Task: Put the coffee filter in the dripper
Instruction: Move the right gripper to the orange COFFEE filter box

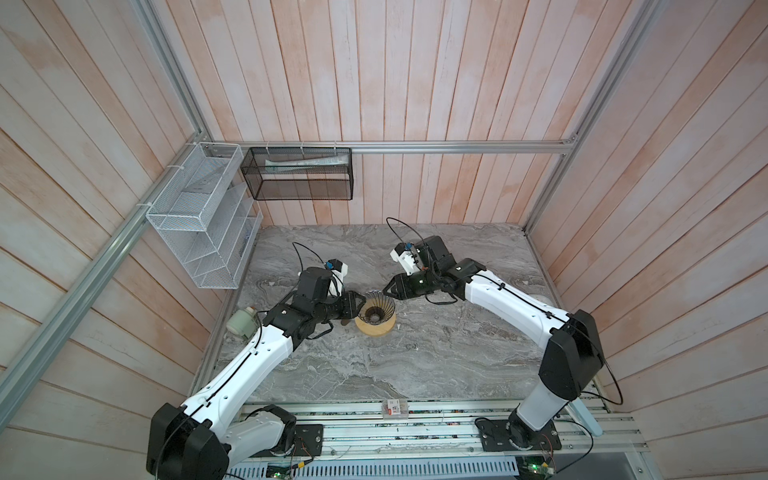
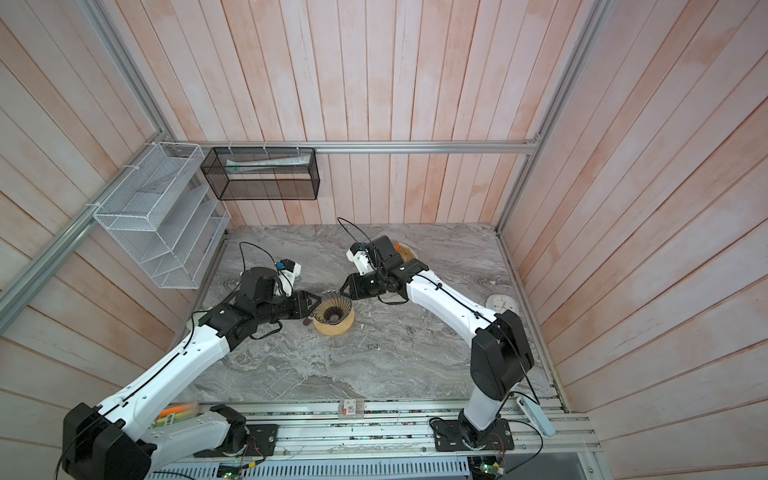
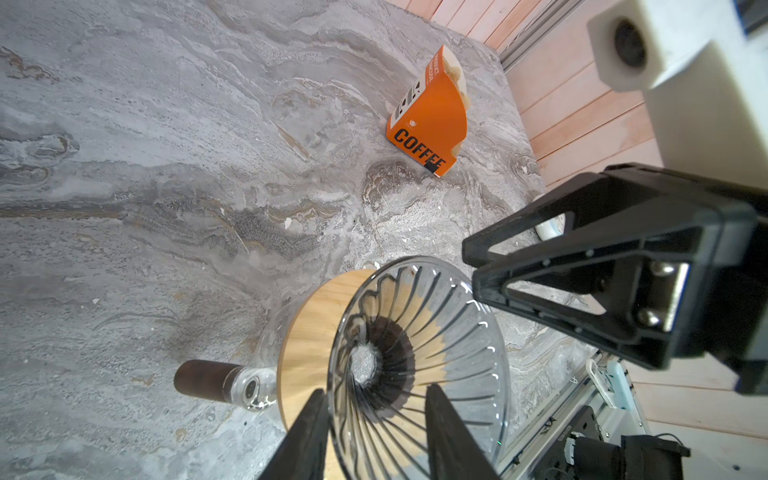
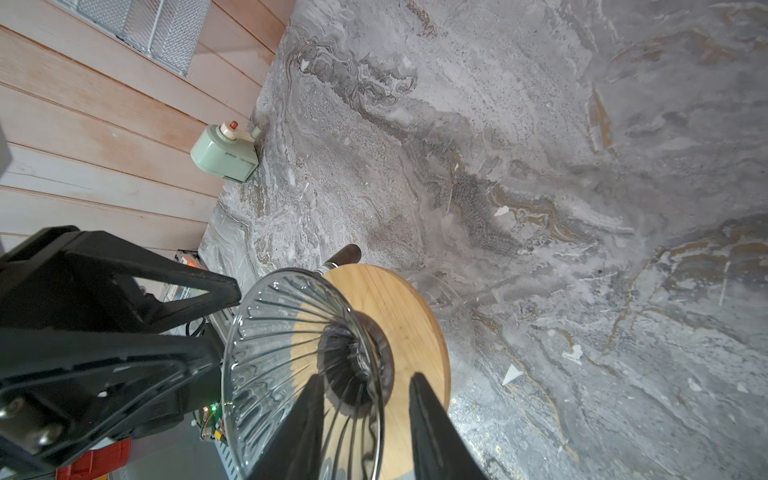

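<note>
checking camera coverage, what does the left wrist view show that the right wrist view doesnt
Only the left wrist view: the orange COFFEE box on the marble and the right gripper. Only the right wrist view: the mint-green device by the wall, the white mesh rack and the left gripper. Both: the dripper seated on the wooden ring, nothing in it, each view's own gripper open astride its rim.
</note>
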{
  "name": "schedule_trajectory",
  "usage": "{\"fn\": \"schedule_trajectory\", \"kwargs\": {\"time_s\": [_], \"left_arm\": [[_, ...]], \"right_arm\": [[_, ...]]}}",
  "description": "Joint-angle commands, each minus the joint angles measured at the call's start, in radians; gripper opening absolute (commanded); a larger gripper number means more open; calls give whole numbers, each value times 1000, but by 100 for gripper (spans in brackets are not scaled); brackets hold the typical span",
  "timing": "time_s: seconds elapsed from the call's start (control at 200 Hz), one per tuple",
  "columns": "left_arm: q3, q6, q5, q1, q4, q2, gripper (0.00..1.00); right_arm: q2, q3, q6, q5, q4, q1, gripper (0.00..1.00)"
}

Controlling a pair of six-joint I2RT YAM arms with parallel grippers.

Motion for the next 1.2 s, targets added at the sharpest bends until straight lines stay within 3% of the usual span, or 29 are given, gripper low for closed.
{"fn": "schedule_trajectory", "kwargs": {"time_s": [0.0,0.185,0.42,0.73,0.905,1.195], "left_arm": [[35,18,-35,-2,-17,-26,42],[53,18,-91,0,-35,-54,42],[101,0,-74,10,-65,-49,42],[73,-47,18,72,-8,-46,42],[54,-58,36,94,26,-26,42],[25,-79,65,112,91,20,41]], "right_arm": [[-39,30,-12,14,-31,-2,37],[-98,-20,-18,1,7,-40,36],[-208,-157,-32,50,79,-159,33],[-321,-469,-133,137,304,-403,23],[-284,-541,-184,152,421,-474,20],[-104,-502,-213,74,545,-537,18]]}}
